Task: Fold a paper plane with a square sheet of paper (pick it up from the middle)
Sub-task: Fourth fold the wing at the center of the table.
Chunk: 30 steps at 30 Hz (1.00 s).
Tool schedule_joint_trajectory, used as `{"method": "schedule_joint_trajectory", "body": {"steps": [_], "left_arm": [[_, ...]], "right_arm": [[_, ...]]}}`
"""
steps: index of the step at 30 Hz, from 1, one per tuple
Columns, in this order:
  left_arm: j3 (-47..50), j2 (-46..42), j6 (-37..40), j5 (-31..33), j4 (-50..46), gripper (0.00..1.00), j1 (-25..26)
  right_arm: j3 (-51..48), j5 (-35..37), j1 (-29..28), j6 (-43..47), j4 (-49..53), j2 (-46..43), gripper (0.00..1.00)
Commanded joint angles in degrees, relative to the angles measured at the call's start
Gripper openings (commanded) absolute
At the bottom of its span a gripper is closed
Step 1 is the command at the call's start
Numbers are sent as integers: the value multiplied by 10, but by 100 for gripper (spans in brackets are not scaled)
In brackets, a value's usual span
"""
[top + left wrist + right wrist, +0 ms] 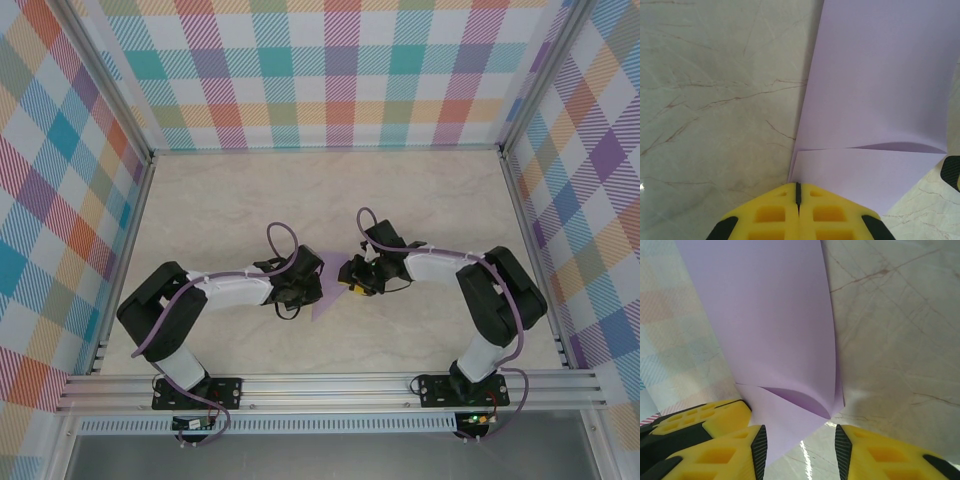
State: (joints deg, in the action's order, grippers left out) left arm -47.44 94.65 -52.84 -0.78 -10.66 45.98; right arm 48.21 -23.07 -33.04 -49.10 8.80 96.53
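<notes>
Sheet location: the lavender-purple square sheet of thin paper (328, 292) is at the centre of the top view, between the two claws, over the pale marble-patterned tabletop (250, 190). It is not flat. In the left wrist view the sheet (880, 90) fills the upper right, with a lower flap bending under a soft curved fold. In the right wrist view it (775, 330) stands up and curls.

Handling (judgement): very light, limp and easily creased. It bows under its own weight and would likely slide on the smooth top. Any pinch marks it, so grips should fall on edges or intended fold lines, with both claws sharing the hold so it does not flop.

Left arm: elbow out at the left of the top view, forearm running right to the centre. The left gripper (797, 192) has its yellow fingers pressed together, with the sheet's near edge meeting the seam. It appears nipped on that edge.

Right arm: mirrored, elbow at the right and wrist pointing left. The right gripper (801, 440) has its jaws apart, straddling the sheet's lower flap. Bare table shows beside the right pad, so it is not clamped.
</notes>
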Motion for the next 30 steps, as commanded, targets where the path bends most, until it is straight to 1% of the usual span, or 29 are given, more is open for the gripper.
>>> {"method": "schedule_joint_trajectory", "body": {"steps": [1,11,24,26,27,30], "left_arm": [[20,4,-8,17,-41,0,-3],[21,4,-8,16,-39,0,-3],[20,-4,-4,21,-48,0,-3],[17,-7,0,21,-48,0,-3],[14,-10,3,23,-67,0,-4],[8,-18,11,24,-76,0,-5]], "right_arm": [[2,-20,-1,-9,-15,11,41],[4,-35,0,-13,-31,25,40],[-7,-117,0,2,-106,37,28],[-5,-127,-1,12,-108,44,27],[-2,-128,0,19,-103,48,27],[5,-138,-1,35,-96,58,25]]}}
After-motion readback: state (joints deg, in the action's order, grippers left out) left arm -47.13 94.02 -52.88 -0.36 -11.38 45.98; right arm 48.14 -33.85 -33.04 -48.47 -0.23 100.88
